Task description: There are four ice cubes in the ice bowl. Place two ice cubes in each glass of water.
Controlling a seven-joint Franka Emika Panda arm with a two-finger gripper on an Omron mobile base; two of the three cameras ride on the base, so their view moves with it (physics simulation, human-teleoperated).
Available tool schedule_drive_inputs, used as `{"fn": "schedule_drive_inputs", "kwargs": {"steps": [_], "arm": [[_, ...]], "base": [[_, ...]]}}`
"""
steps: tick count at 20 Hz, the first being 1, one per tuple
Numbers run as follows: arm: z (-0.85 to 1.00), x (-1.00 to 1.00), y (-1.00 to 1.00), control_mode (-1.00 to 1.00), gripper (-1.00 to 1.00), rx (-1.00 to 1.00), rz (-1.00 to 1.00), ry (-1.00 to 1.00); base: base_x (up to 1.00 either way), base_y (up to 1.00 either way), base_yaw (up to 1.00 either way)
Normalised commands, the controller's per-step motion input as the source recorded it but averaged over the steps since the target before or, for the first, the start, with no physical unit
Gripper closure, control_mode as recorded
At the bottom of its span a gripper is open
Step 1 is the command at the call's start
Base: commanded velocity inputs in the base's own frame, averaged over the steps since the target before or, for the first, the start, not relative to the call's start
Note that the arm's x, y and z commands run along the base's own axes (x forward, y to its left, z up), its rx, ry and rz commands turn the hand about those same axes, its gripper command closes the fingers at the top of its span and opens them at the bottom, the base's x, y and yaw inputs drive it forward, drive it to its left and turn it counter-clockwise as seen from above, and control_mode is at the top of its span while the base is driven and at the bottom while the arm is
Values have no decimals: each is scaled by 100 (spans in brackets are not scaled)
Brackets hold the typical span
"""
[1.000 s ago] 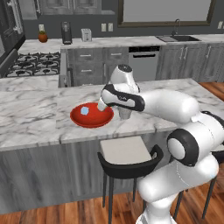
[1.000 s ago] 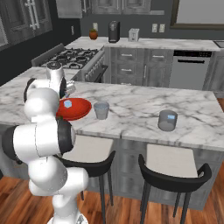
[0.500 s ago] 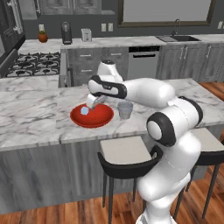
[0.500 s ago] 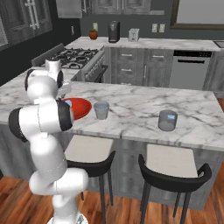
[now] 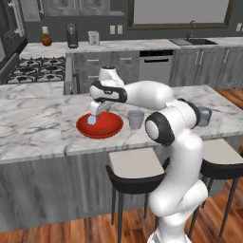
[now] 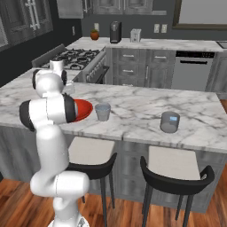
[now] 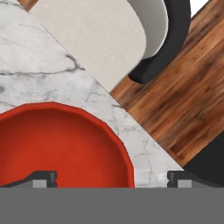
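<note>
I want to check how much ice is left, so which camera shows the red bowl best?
The left base view: the red bowl lies almost whole on the counter, with one ice cube visible below the gripper. In the right base view the arm hides most of it. The hand view shows just part of its rim and inside.

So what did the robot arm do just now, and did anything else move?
The arm shifted slightly left, away from the nearer grey tumbler, keeping its open tool over the glossy red bowl, just above a pale ice cube. It has grabbed nothing yet. The bowl, both tumblers, including the farther one, and the marble counter stayed put.
</note>
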Motion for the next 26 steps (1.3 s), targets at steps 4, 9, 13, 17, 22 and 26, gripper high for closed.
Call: {"fn": "schedule_drive_inputs", "kwargs": {"steps": [4, 9, 13, 17, 22, 26], "arm": [[-27, 43, 0, -100, -100, -2, 0, 0], [-39, 39, 2, -100, -100, -5, 0, 0], [-34, 36, 7, -100, -100, -5, 0, 0], [-24, 36, 10, -100, -100, -3, 0, 0], [-20, 32, 14, -100, -100, -3, 0, 0], [-20, 28, 13, -100, -100, -3, 0, 0]], "base": [[0, 0, 0], [0, 0, 0], [0, 0, 0], [0, 0, 0], [0, 0, 0], [0, 0, 0]]}}
